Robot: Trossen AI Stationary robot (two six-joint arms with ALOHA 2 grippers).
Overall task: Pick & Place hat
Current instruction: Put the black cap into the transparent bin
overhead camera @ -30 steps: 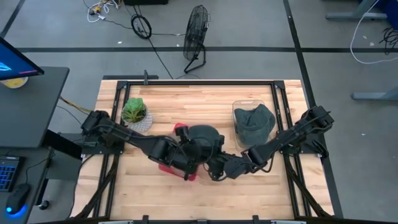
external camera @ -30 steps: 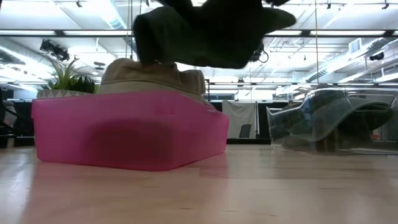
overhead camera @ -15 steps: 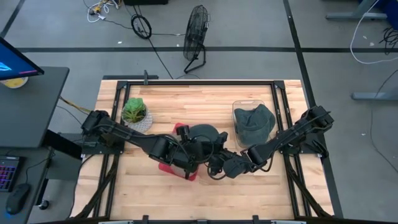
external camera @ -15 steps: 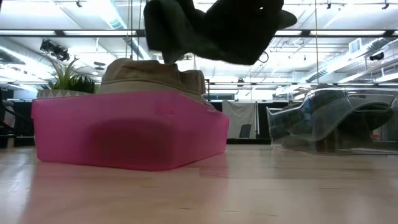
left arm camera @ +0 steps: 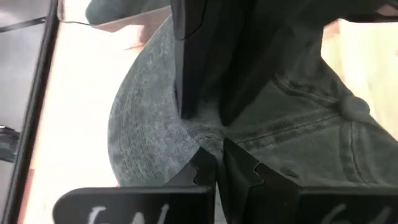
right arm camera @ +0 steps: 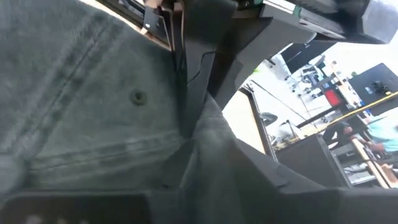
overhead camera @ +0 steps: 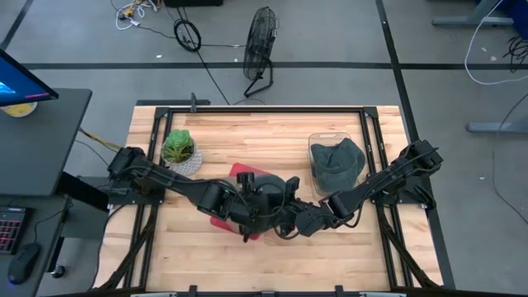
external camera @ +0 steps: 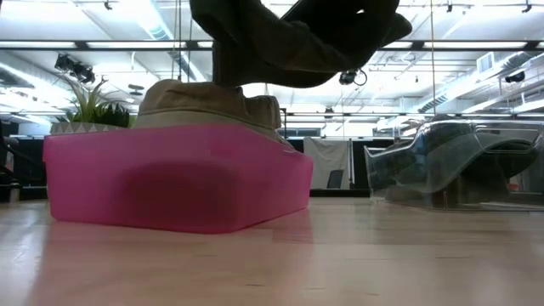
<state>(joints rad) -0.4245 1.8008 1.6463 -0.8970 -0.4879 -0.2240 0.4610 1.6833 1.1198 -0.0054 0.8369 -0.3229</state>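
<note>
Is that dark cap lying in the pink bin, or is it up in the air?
In the air. The dark cap hangs above the pink bin, pinched by the left gripper; a tan hat lies in the bin.

Bright overhead strip lighting; wrist views blurred close up.

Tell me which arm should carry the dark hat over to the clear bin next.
Right, probably. The left tool pinches the dark hat above the pink bin; the right tool is still closing on it. But the right arm's base sits beside the clear bin, so its reach there looks shorter.
</note>
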